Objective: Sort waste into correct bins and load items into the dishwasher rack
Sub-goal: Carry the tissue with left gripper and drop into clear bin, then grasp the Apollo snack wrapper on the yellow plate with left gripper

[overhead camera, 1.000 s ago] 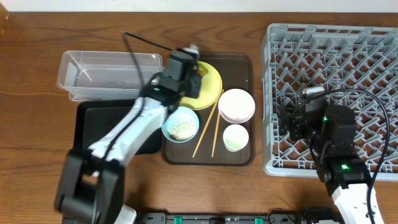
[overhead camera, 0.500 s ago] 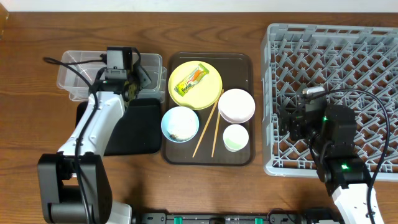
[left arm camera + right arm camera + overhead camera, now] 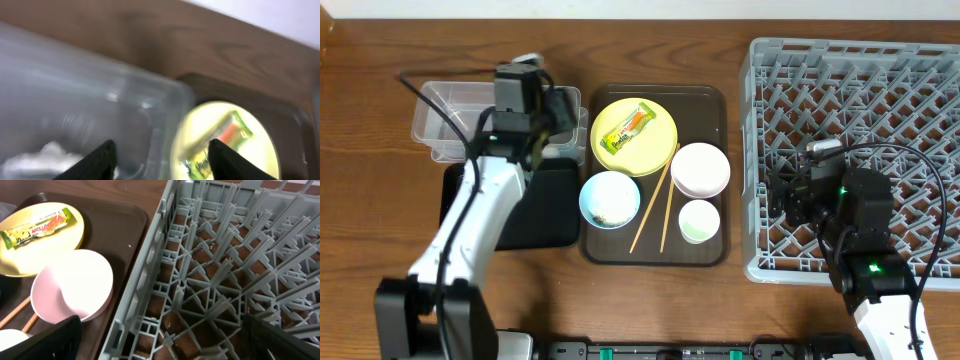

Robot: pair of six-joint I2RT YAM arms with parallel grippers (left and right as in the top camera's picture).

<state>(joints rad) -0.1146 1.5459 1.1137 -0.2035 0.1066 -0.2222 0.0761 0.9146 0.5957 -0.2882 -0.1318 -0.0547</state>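
White scrap (image 3: 46, 154) is now lying in clear tub (image 3: 100, 85); left pincer (image 3: 165, 160) is spreading apart above it. Right pincer (image 3: 160, 347) is idling wide apart; wrapper (image 3: 626, 127) is waiting next.

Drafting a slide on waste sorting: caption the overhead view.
Left gripper open over the tub's right end; wrapper on the plate; right gripper open above the rack.

Printed yellow-green wrapper (image 3: 629, 127) lying diagonally on round yellow plate (image 3: 655, 152), clear tub (image 3: 440, 115) just left
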